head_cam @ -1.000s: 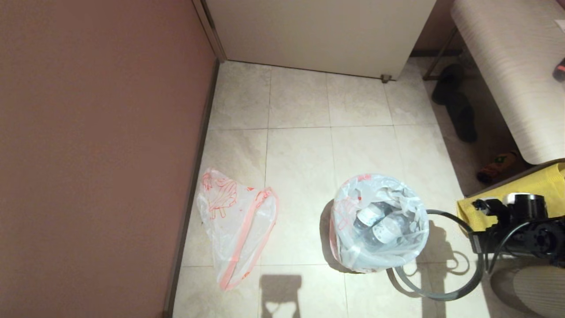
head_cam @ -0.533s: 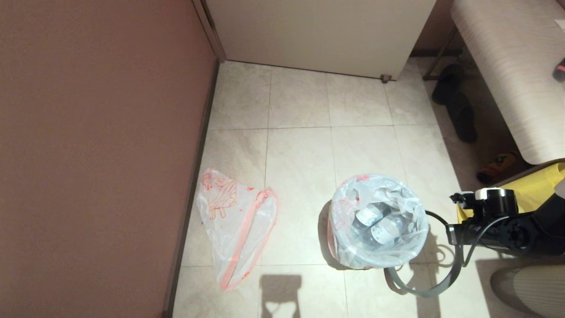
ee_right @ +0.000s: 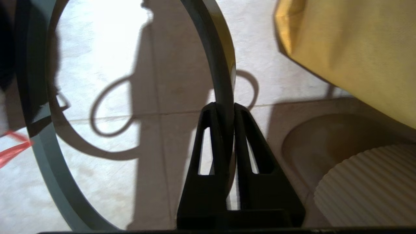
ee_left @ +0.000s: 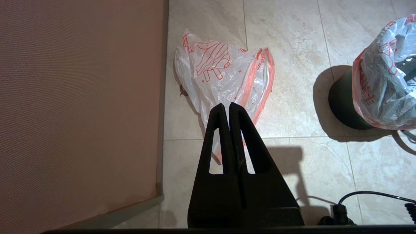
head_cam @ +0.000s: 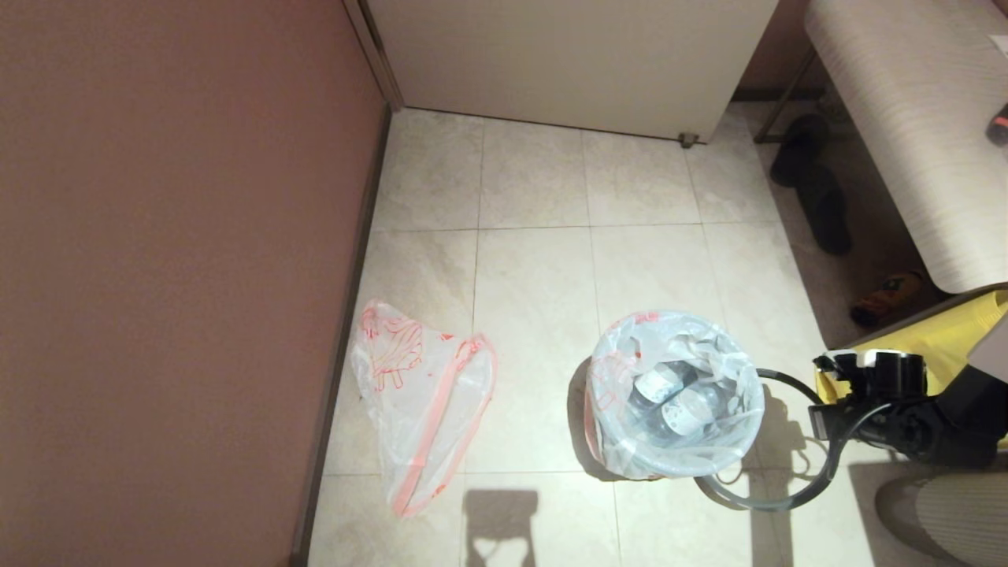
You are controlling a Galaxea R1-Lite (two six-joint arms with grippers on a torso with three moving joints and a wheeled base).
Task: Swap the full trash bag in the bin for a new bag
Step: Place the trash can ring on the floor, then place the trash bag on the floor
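Note:
The full trash bag [head_cam: 677, 394], lumpy with bottles showing, sits in the bin [ee_left: 339, 107], whose dark side shows under the bag. Just to the right of it, my right gripper [head_cam: 824, 417] [ee_right: 224, 109] is shut on the grey hoop [head_cam: 787, 502] [ee_right: 219, 65], holding it tilted above the floor beside the bag. The new bag [head_cam: 421, 394] [ee_left: 224, 71] lies limp on the tiles near the left wall. My left gripper [ee_left: 228, 105] hangs shut and empty above the new bag's near end.
A brown wall [head_cam: 173, 276] runs along the left and a white door [head_cam: 567, 55] closes the back. A yellow fabric bag [head_cam: 945, 339], a bench [head_cam: 906, 134], dark slippers [head_cam: 811, 181] and a ribbed beige object [head_cam: 945, 512] crowd the right side.
My right gripper swung the hoop left toward the bin, then eased slightly back to the right. The bags and my left gripper have not moved.

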